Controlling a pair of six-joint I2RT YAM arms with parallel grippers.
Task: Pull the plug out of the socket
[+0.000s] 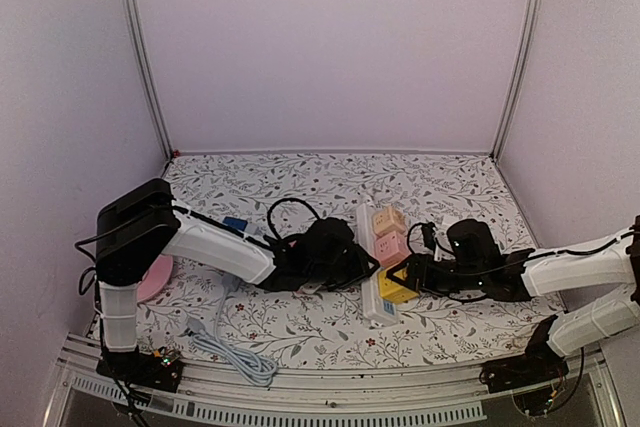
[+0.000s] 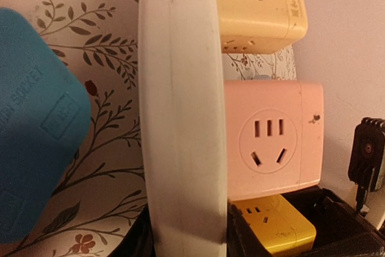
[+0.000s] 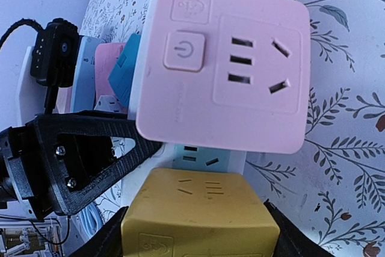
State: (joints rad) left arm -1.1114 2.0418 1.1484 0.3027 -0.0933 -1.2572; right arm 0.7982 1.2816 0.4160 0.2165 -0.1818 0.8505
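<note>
From above, we see the left gripper [image 1: 366, 265] clenched on the long white plastic power strip [image 1: 372, 299] on the floral desk [image 1: 300, 332]. The right gripper [image 1: 400, 280] grasps the boxy yellow plug [image 1: 396, 293] on the strip's near end. Left wrist: the strip's smooth rounded edge beside a matte pink cube [image 2: 274, 136]. Right wrist: the yellow plug sits between the jaws.

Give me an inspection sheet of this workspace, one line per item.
Surface: floral cloth, lying flat.
Job's things: white power strip carrying a cream adapter, a pink adapter and a yellow adapter in a row, none pulled off yet.
Clutter: blue adapter and pink disc, both on the left of the cloth.
Grippers: left gripper clamps the strip's sides; right gripper is closed around the yellow adapter.
Cables: white cable coiled at the near edge; black lead looped above the left gripper.
Surroundings: plain pale walls, metal posts.
</note>
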